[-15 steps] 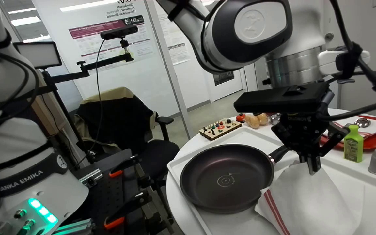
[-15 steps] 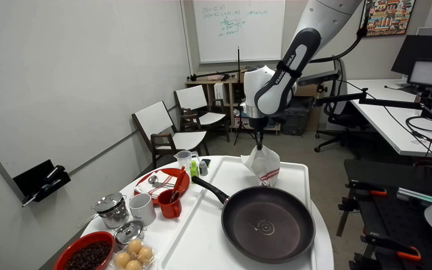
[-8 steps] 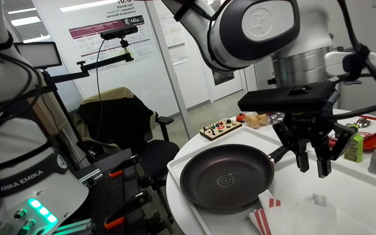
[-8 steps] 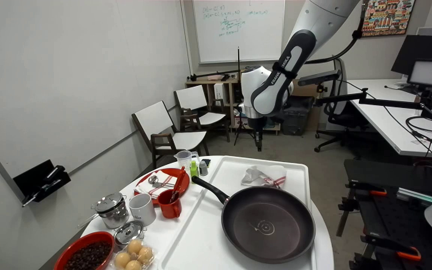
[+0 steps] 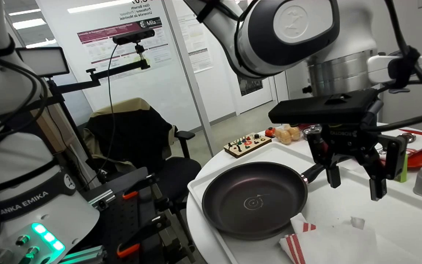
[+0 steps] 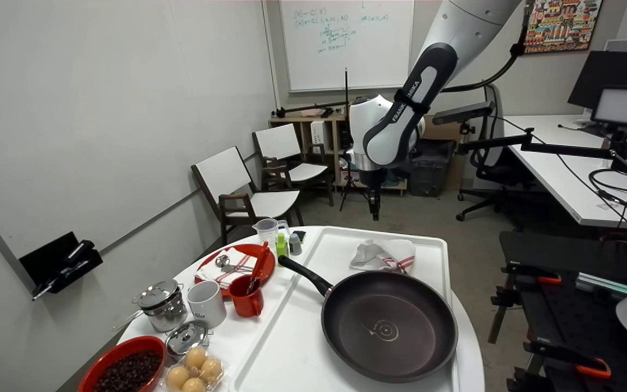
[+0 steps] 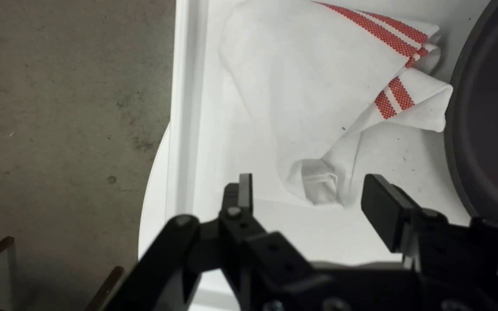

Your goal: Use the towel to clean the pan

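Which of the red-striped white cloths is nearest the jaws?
The towel on the white tray, beside the black pan: in the wrist view, its crumpled end shows between the open jaws. The other cloth lies on the red plate under metal utensils.

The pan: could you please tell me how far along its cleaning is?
Done: the towel has been released onto the tray, beside the pan. In hand: nothing; the open gripper hangs empty above the tray. Left: whether the pan was wiped doesn't show; if not, regrasping and wiping likely remain.
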